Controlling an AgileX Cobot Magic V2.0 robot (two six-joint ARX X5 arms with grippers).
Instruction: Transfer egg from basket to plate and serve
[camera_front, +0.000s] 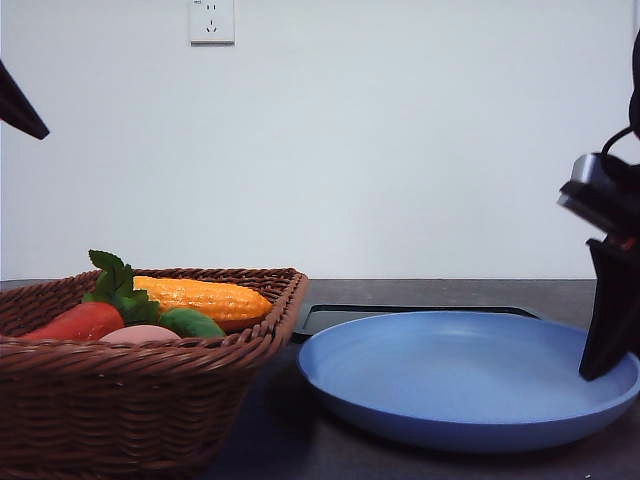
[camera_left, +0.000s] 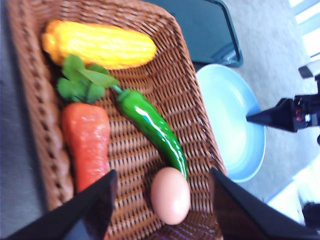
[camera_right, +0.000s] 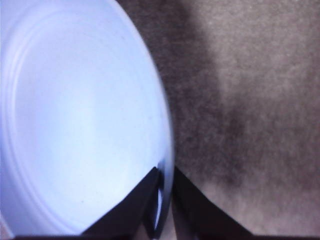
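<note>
Task is judged at an early stage: the egg (camera_left: 170, 195) is not yet lifted and lies in the basket (camera_left: 195, 105), at the end nearest the left gripper (camera_left: 161, 197), just beside the tip of the green pepper (camera_left: 152, 127). The left gripper is seen w/ fingers spread wide apart, one either side of the egg, nothing clamped; whether the pads are down at egg level can't be told. The plate (camera_front: 450, 385) is bare, no egg on it. Its rim is pinched by the right gripper (camera_right: 162, 192), fingers drawn together on the edge at the side away from the basket. So plate hold looks done; pick, transfer, release & serve are all left.

Count:
- egg x1
- basket x1
- plate x1
- corn cob (camera_left: 100, 46) x1
- carrot (camera_left: 86, 140) x1, w/ green leaves
- green pepper x1
- black tray (camera_front: 330, 318) x1, behind the plate, partly hidden
- grippers x2

The basket is set just beside the plate; actual contact between them can't be told.
</note>
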